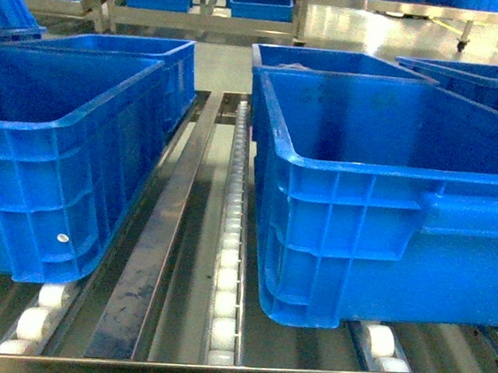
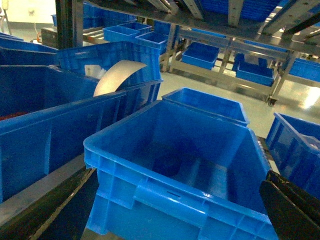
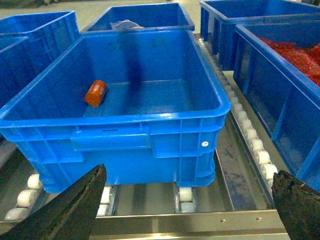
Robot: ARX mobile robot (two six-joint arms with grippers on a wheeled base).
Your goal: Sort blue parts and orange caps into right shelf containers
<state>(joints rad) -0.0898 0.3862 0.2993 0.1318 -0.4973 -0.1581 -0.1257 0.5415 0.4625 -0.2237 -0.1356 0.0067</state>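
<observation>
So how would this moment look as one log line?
left gripper: open, empty | right gripper: open, empty | orange cap: in crate

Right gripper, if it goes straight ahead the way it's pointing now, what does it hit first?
Probably the near wall of the crate right in front of it. The right gripper is open and empty, its fingers low before that wall. An orange cap lies inside beyond. Depth is unclear.

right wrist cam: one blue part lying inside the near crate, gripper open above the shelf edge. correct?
Not quite. The piece in the near crate is an orange cap, not a blue part; the right wrist view shows it lying on the crate floor near the left wall. The rest holds: the right gripper is open above the shelf edge.
</observation>
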